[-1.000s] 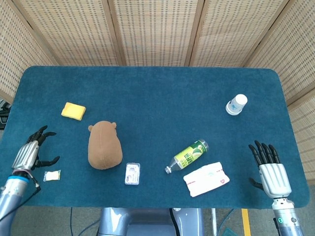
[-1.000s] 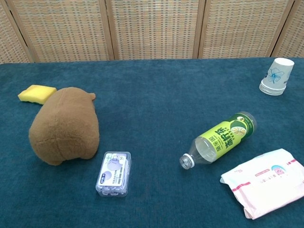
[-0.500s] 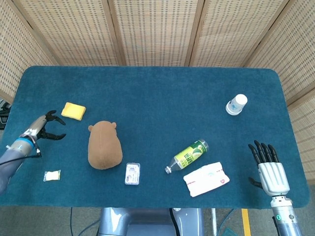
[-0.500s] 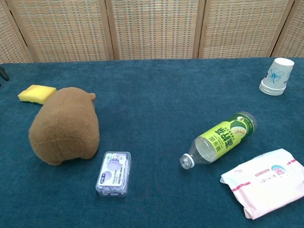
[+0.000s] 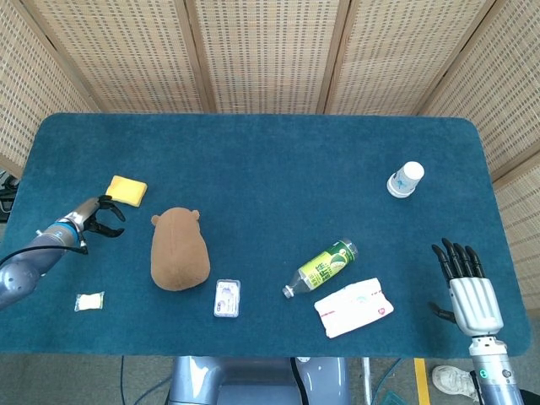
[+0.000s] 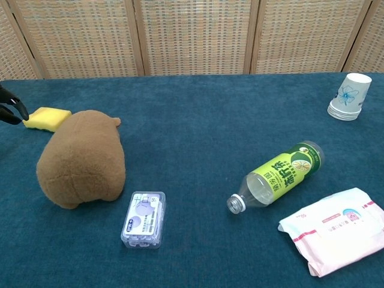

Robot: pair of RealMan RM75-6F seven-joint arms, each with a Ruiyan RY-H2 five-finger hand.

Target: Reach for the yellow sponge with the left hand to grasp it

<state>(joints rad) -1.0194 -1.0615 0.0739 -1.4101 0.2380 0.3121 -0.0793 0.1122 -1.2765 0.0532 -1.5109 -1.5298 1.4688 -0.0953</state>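
The yellow sponge (image 5: 126, 189) lies flat on the blue table at the left; in the chest view the yellow sponge (image 6: 46, 118) sits behind the plush toy. My left hand (image 5: 99, 216) hovers just in front and to the left of it, fingers spread, holding nothing. In the chest view only the dark fingertips of the left hand (image 6: 12, 108) show at the left edge, close beside the sponge. My right hand (image 5: 469, 285) hovers near the table's front right corner, fingers straight and apart, nothing in it.
A brown plush toy (image 5: 179, 251) lies right of my left hand. A small clear box (image 5: 227, 298), a green-label bottle (image 5: 323, 267) on its side, a white-pink packet (image 5: 353, 306), a paper cup (image 5: 406, 179) and a small white sachet (image 5: 89, 301) are also on the table.
My left hand has travelled away from the front edge toward the sponge and to the right, entering the chest view's left edge. The right hand has barely shifted.
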